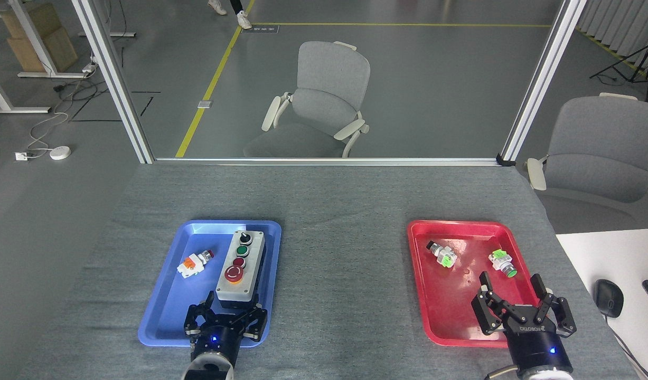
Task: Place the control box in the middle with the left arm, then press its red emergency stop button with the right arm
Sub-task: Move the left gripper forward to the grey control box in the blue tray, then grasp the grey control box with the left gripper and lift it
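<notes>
Head view, from nearest outward: the left claw is hanging low over the near end of the blue tray, its fingers spread apart and sitting on either side of the near end of the control box. I cannot tell whether the fingers are touching the box. Over on the right, the right claw is hovering above the near right corner of the red tray, fingers spread wide, gripping nothing.

The control box is lying inside the blue tray along its right side, long axis running away from the robot. The red emergency stop button is sitting closest to the near end, then a small red button, a green button and a black knob at the far end. A small loose switch with an orange part is lying in the same tray to the left of the box, apart from it.

The middle of the grey desk, between the two trays, is lying bare. In the red tray two loose switches with green parts are resting near the far end, well apart from each other.

Beyond the desk edge, a grey chair is standing on the floor, another chair is standing at the right, and a person's feet are showing at the top.
</notes>
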